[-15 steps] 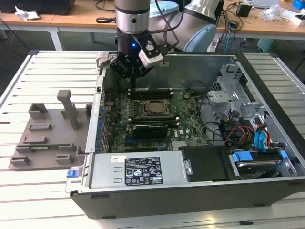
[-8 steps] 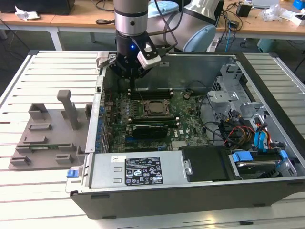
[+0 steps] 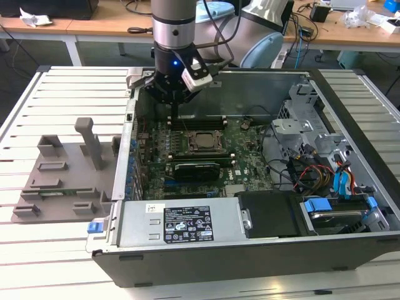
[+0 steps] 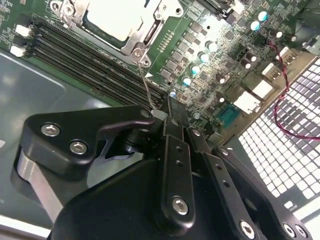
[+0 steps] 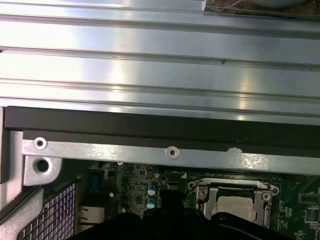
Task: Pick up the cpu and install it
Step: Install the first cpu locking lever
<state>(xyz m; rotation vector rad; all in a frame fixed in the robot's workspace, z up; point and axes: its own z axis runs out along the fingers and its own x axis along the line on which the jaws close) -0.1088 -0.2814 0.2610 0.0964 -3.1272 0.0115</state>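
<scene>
The cpu (image 3: pixel 201 141) lies flat inside the socket frame on the green motherboard, its silvery top facing up. It is also seen in both wrist views, cpu (image 4: pixel 112 17) and cpu (image 5: pixel 235 207), with the metal frame around it. My gripper (image 3: pixel 175 116) hangs inside the open computer case just behind the socket, over the memory slots. In the second wrist view the gripper (image 4: pixel 167 112) has its fingers pressed together on the end of the socket's thin wire lever (image 4: pixel 145 85), which runs from the frame's corner to the fingertips.
The computer case (image 3: pixel 206 256) lies open on a slatted metal table (image 3: pixel 37 262), with drive bays and cables on the exterior view's right. A grey plastic tray (image 3: pixel 62 178) with an upright post stands beside it on the exterior view's left. The case's rim (image 5: pixel 172 152) is close to the wrist.
</scene>
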